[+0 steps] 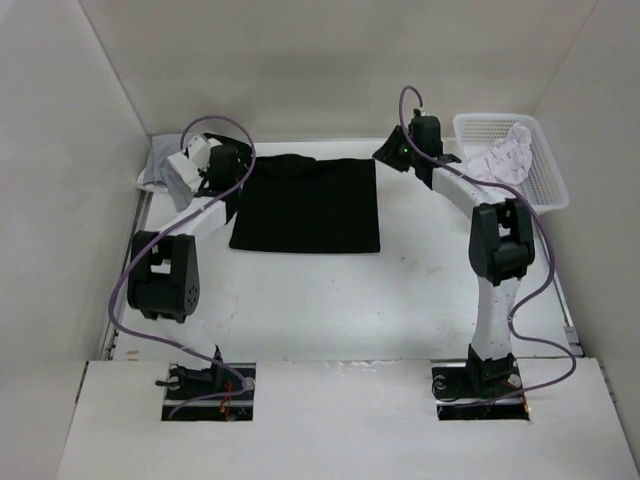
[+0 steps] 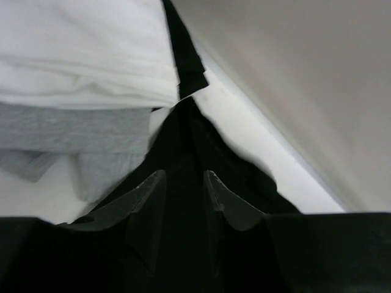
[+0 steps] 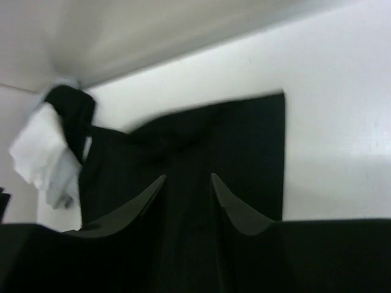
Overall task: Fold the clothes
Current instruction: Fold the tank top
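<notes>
The clothes, a black T-shirt (image 1: pixel 305 205), lie flat as a folded rectangle at the middle back of the table. My left gripper (image 1: pixel 238 168) hovers at its far left corner, and in the left wrist view the gripper (image 2: pixel 184 177) stands open over black cloth (image 2: pixel 183 137). My right gripper (image 1: pixel 385 153) is at the far right corner. The right wrist view has that gripper (image 3: pixel 187 178) open too, above the shirt (image 3: pixel 238 140), whose straight right edge lies on the white table. No cloth is pinched between either pair of jaws.
A pile of white and grey garments (image 1: pixel 168 168) sits by the left wall, right beside the left gripper; its white layer (image 2: pixel 85 49) and grey layer (image 2: pixel 79 131) fill the upper left of the left wrist view. A white basket (image 1: pixel 548 160) at back right holds a pale patterned garment (image 1: pixel 503 157).
</notes>
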`<act>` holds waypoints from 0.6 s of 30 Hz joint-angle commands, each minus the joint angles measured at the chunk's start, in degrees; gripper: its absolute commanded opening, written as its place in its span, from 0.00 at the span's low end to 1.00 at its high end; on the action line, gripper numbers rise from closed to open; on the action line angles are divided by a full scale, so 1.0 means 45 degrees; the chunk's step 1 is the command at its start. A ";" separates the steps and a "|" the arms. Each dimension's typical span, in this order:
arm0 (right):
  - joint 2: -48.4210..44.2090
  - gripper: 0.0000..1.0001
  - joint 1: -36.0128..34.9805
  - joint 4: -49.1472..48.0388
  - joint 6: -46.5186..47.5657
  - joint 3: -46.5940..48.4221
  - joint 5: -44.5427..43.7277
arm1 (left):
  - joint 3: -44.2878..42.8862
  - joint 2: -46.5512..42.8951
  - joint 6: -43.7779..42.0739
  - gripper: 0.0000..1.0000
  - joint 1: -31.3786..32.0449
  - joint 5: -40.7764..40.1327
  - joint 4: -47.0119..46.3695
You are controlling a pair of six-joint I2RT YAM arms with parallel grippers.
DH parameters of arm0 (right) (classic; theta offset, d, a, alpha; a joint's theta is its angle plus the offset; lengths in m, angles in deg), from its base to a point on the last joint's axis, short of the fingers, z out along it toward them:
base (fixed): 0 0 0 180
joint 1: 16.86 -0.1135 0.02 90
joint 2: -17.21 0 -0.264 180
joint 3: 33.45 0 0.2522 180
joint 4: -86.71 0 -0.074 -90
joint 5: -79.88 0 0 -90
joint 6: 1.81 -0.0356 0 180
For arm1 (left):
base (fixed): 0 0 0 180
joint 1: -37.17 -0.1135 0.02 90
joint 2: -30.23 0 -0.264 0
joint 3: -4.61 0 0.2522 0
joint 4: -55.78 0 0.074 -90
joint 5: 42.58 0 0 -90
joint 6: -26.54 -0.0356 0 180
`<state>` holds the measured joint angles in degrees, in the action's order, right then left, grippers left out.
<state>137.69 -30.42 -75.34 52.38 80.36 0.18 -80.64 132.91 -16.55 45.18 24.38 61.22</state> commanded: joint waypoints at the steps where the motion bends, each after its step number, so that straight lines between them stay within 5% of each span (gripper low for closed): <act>1: -0.1378 0.39 -0.0257 -0.0262 0.0048 -0.1618 0.0309 | 0.2320 -0.2633 0.0198 0.29 0.0122 -0.0190 -0.1137; 3: -0.2841 0.35 -0.0451 -0.1412 -0.0068 -0.4076 -0.0062 | 0.4740 -0.4311 0.0685 0.28 0.0668 -0.0405 -0.1801; 8: -0.6086 0.01 -0.1193 -0.4285 -0.0907 -0.9782 -0.0474 | 0.9257 -0.7420 0.1487 0.28 0.0829 0.0410 -0.2039; 13: -0.7768 0.02 -0.2033 -0.5460 -0.1299 -1.2873 -0.0824 | 1.1625 -0.8676 0.2406 0.42 -0.1375 0.3008 -0.2778; 18: -0.8415 0.20 -0.2464 -0.6163 -0.1572 -1.4613 -0.1235 | 1.1764 -0.6825 0.2776 0.49 -0.2610 0.5021 -0.5119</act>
<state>101.37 -41.02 -96.22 46.83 17.09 -2.99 -27.37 98.88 -6.47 34.62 38.56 49.51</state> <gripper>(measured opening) 0.181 0.485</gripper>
